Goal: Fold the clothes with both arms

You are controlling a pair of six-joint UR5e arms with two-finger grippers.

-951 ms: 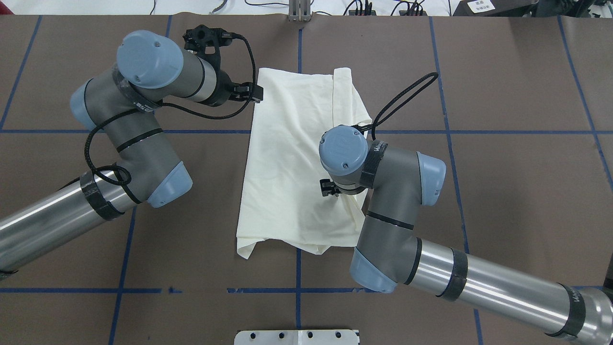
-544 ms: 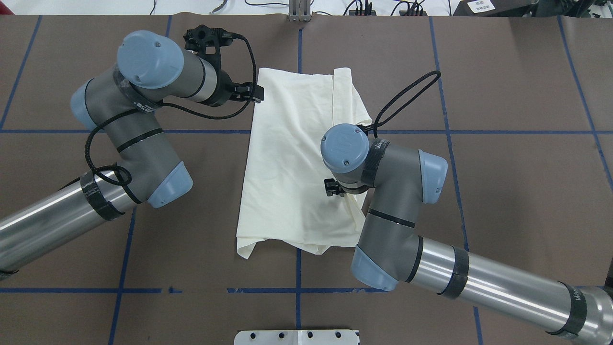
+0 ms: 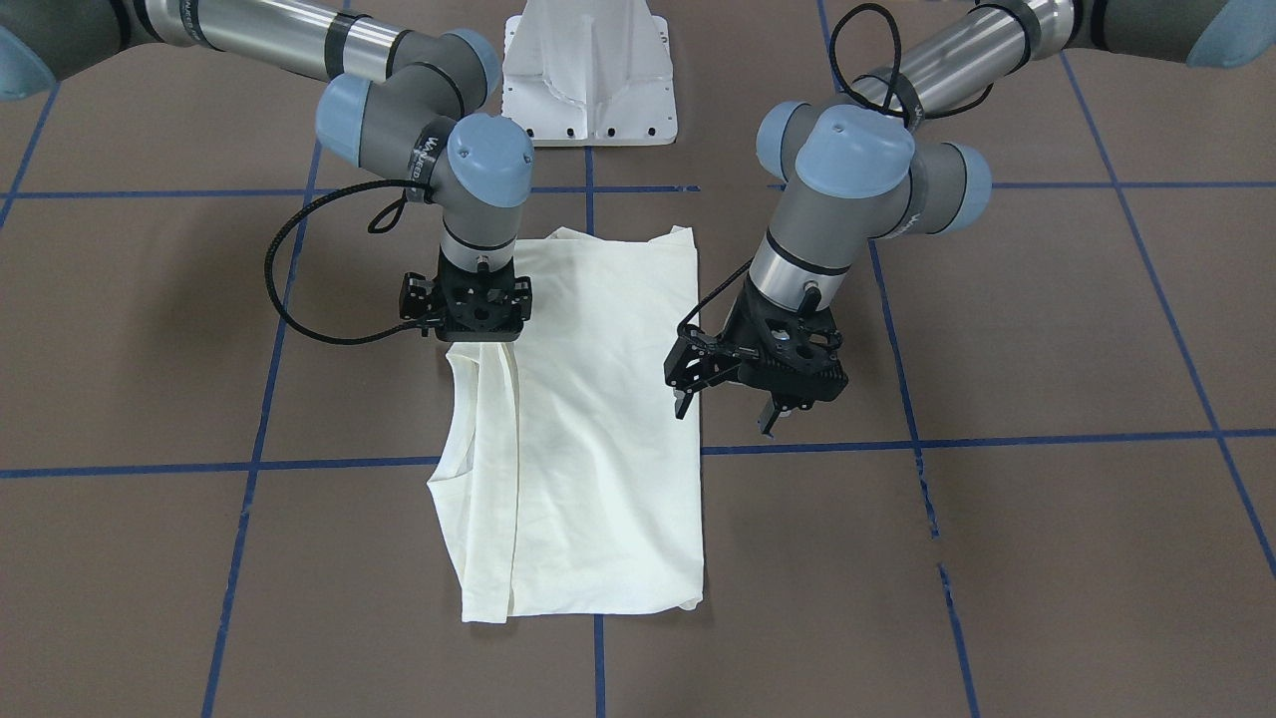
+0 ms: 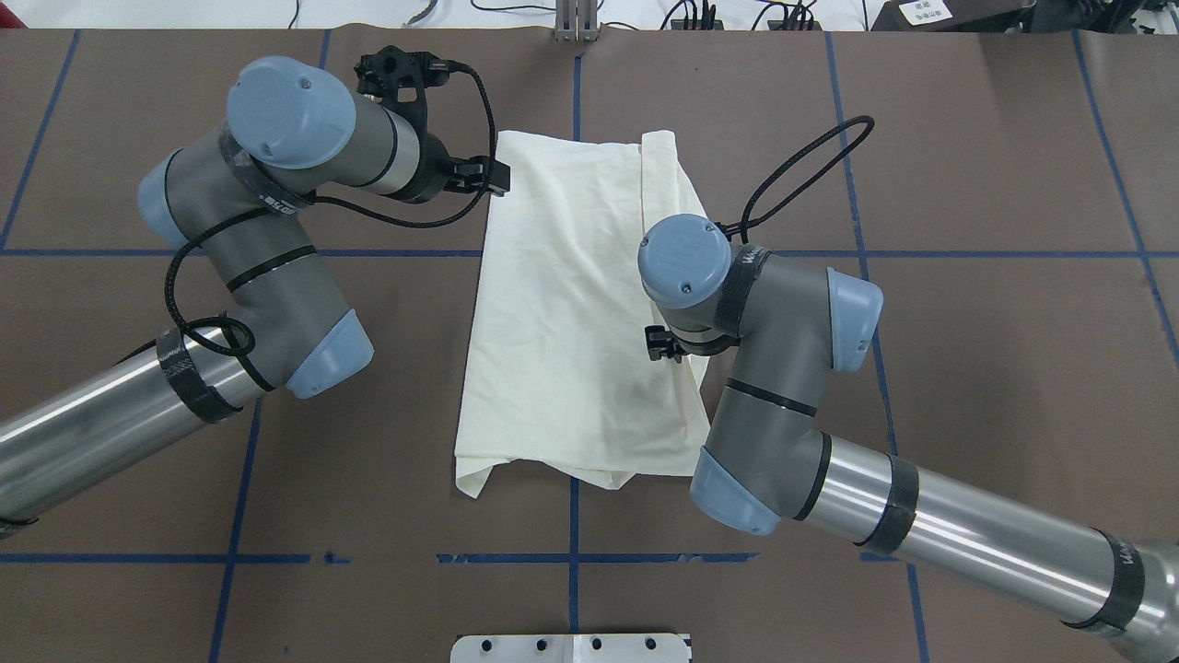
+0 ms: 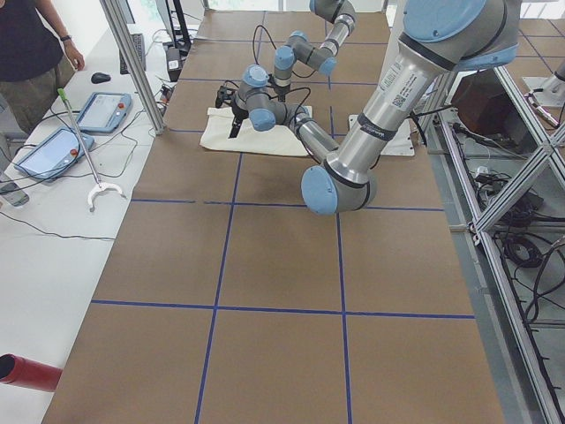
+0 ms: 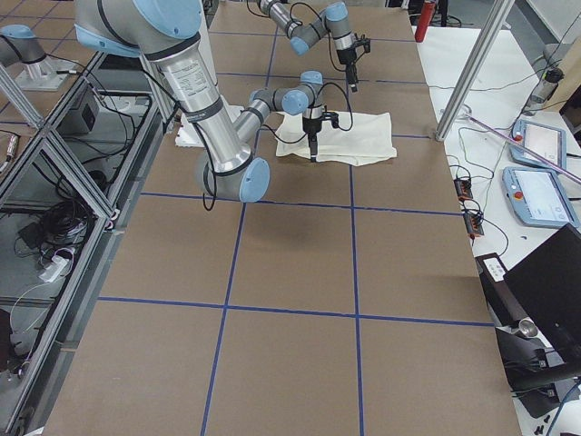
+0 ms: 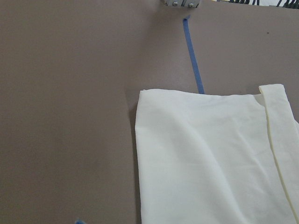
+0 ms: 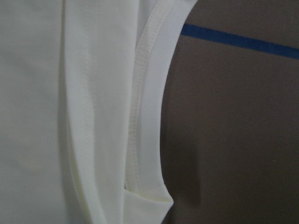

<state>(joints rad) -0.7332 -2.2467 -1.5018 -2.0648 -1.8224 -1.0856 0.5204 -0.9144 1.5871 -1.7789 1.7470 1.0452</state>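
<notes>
Shirt [image 3: 598,419] flat on the worktop [image 3: 997,558] between the two hands, plain cream side up, no print in sight. Already folded into a long panel, with a narrow flap [image 3: 483,479] turned in along the edge under the right hand [image 3: 469,334].

Right hand: low over that flapped edge, pointing straight down. Fingers wide open, holding nothing. From its wrist camera, only a stitched hem [image 8: 140,116] close up and bare worktop beside it.

Left hand [image 3: 726,417]: wide, holding nothing, hanging above the opposite long edge. One fingertip seemingly over cloth, the other out over bare worktop.

Judged thin, light and limp. No stiffness to carry a fold, so likely to sag between two grips and to slide layer over layer unless all layers are pinched together. Not fragile, so a firm pinch looks safe. Probably some drag on the brown worktop: better lifted than slid.

Best taken at the two corners of one short end, one per hand, pinching through every layer and keeping the cloth taut while laying it over. On the right hand's side, grip where the doubled flap gives most thickness. On the left hand's side, grip right at the folded edge below the fingertips. Uneven lift likely to skew the panel.
</notes>
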